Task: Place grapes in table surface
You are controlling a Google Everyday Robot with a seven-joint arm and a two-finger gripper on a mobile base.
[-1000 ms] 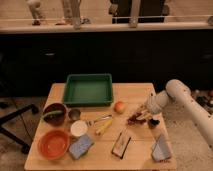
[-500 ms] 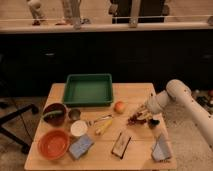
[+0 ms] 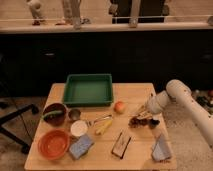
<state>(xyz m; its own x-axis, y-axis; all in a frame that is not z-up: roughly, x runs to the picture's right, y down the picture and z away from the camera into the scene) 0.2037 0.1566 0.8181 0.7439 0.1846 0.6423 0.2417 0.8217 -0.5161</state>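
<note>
down at the near edge of the bench (image 3: pixel 107 162) sit a crumpled pale bag (image 3: pixel 161 148) on the right, a dark packet (image 3: pixel 121 144) in the middle, a blue sponge (image 3: pixel 80 146) and an orange bowl (image 3: pixel 53 143) to the left, and none of that matters for the move. step back a row and here's the action: the grapes (image 3: pixel 138 120), a dark low cluster, lie on the wood at the right side, just right of the apple (image 3: pixel 119 107). the gripper (image 3: pixel 150 119) is down low just behind and above that cluster, touching or nearly so, with the arm (image 3: pixel 187 102) sweeping in from the right edge. so the fruit lies in front of and below the gripper, long axis roughly left to right across the bench. the fingers merge with the dark fruit, so i cannot tell whether they stand apart or pinch it. my read: the grapes look set down already, and any retreat should go up and right, away from the cluster. further back, the green tray (image 3: pixel 89 89) sits well clear.
</note>
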